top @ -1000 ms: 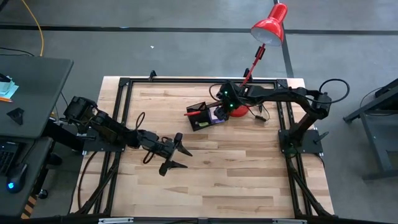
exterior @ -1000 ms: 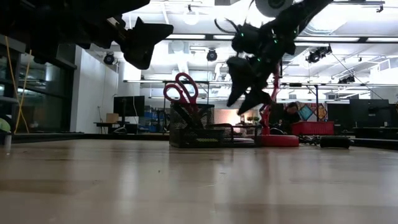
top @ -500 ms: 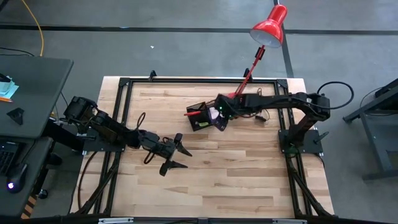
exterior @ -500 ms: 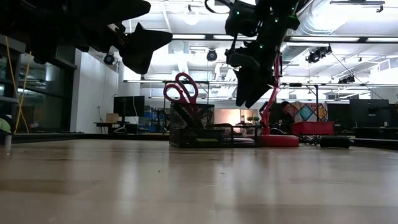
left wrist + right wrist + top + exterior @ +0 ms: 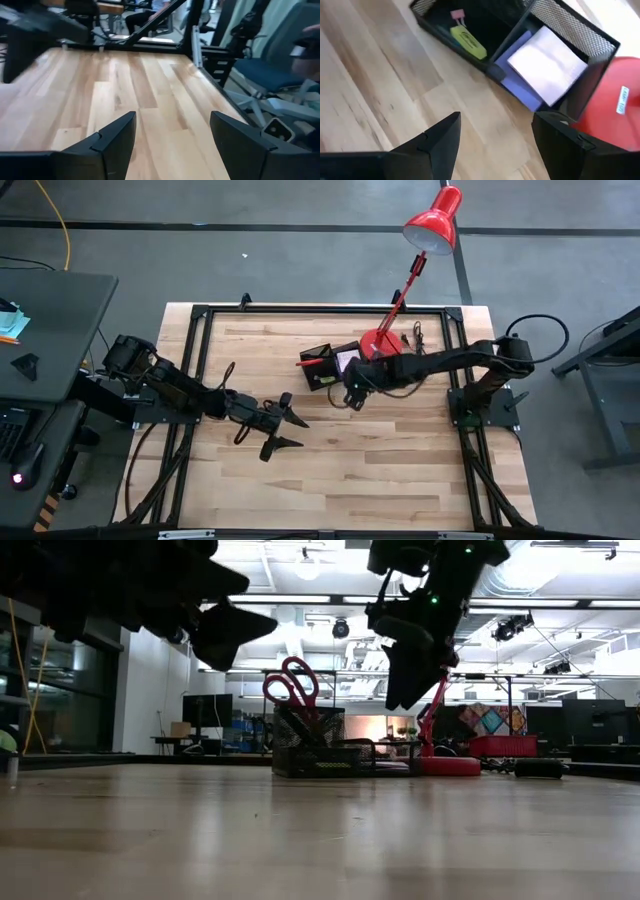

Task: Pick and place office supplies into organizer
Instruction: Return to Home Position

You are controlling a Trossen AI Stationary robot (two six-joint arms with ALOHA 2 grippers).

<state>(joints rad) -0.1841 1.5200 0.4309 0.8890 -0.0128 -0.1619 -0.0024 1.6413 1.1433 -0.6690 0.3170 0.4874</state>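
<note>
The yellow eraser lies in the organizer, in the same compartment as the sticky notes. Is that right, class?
Not quite. The yellow eraser does lie in the organizer, but in a different compartment from the sticky notes, next to theirs. The right wrist view shows this.

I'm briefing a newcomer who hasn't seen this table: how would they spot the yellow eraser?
Find the red lamp base on the wooden table; the black mesh organizer sits right beside it. Past the compartment holding the square sticky notes, the yellow eraser lies in the next one, the only yellow, oblong thing there.
</note>
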